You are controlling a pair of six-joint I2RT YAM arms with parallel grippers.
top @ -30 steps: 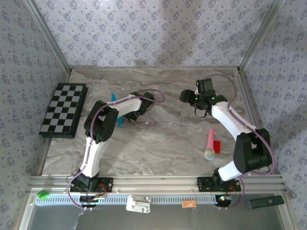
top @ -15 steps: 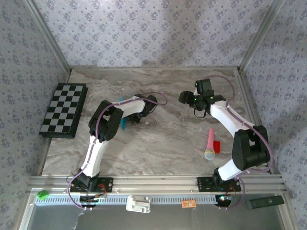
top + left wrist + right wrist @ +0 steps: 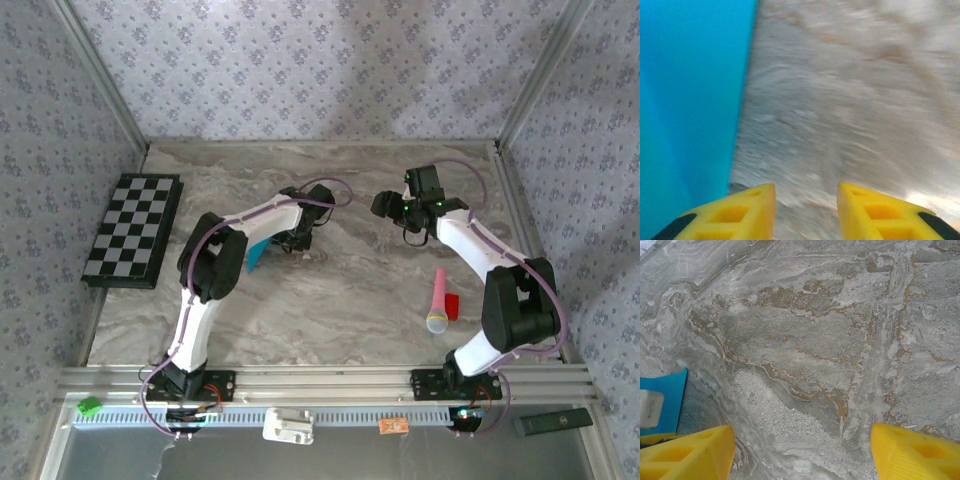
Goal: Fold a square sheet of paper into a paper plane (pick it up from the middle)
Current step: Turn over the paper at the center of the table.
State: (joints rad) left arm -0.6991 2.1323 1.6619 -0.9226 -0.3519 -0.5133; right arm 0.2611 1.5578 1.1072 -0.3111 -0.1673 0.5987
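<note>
Looking along the left gripper (image 3: 805,192), we see its jaws a little apart, with only the bare table (image 3: 855,100) between them. The teal paper (image 3: 690,100) lies on the table just outside one finger, not between the two, and its straight edge runs forward, away from the claw. We judge the left arm to be much nearer. The right gripper (image 3: 802,435), wide and empty, hovers well apart.

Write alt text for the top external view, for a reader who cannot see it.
Two white robot arms reach over a grey marble-patterned table; the left gripper is beside a creased teal-blue paper sheet. A black-and-white checkered board lies far left, a pink-and-red stick right.
</note>
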